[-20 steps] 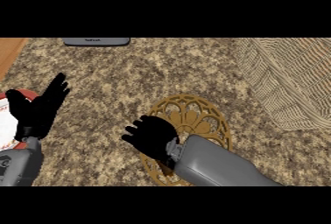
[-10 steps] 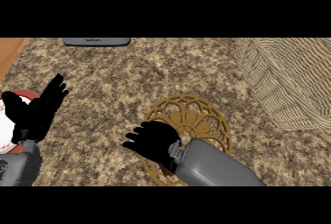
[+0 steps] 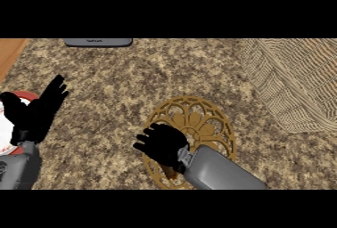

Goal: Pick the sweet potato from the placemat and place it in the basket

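Observation:
A round golden openwork placemat point(image 3: 205, 119) lies on the speckled counter. My right hand point(image 3: 162, 143) is over its left lower part, with the fingers curled downward. A dark brown sliver of the sweet potato point(image 3: 170, 172) shows just under the hand, beside the wrist; the hand hides the rest of it. The woven basket point(image 3: 296, 84) stands at the right, well apart from the hand. At the left edge my left hand point(image 3: 38, 111) rests open with its fingers up.
A grey flat object point(image 3: 97, 42) lies at the counter's far edge. A red and white thing point(image 3: 9, 116) sits at the left edge behind the left hand. A wooden strip point(image 3: 10, 51) borders the counter at the upper left.
My right hand has sunk slightly toward the lower edge over the placemat and its fingers are held about as before. The left hand has barely shifted.

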Robot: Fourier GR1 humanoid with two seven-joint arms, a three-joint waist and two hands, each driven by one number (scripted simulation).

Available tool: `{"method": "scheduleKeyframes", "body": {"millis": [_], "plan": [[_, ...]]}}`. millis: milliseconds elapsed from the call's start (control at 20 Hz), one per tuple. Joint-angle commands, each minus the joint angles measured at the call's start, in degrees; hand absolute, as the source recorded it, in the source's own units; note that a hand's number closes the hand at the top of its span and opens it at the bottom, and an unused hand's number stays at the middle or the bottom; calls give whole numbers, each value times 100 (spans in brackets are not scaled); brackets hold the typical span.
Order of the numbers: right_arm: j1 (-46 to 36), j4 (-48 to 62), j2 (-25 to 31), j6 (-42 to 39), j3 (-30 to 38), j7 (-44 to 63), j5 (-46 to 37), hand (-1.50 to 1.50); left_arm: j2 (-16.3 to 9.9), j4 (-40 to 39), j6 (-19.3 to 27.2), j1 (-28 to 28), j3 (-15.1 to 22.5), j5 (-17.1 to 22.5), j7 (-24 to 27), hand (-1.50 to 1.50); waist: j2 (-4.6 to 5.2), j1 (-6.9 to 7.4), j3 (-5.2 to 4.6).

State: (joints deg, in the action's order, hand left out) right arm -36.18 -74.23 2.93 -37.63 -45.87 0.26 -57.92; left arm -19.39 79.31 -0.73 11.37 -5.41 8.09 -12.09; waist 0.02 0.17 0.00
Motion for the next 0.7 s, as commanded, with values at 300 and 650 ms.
{"method": "scheduleKeyframes", "body": {"millis": [300, 650], "plan": [[39, 511, -283, 151, -507, -338, -915, 150, 274, 85, 88, 28, 76, -252, -89, 0, 0, 10, 0], [232, 533, -115, 329, -370, -907, -1340, 150, 207, -156, -39, 59, -191, -260, 113, 0, -1, -5, 0]]}}
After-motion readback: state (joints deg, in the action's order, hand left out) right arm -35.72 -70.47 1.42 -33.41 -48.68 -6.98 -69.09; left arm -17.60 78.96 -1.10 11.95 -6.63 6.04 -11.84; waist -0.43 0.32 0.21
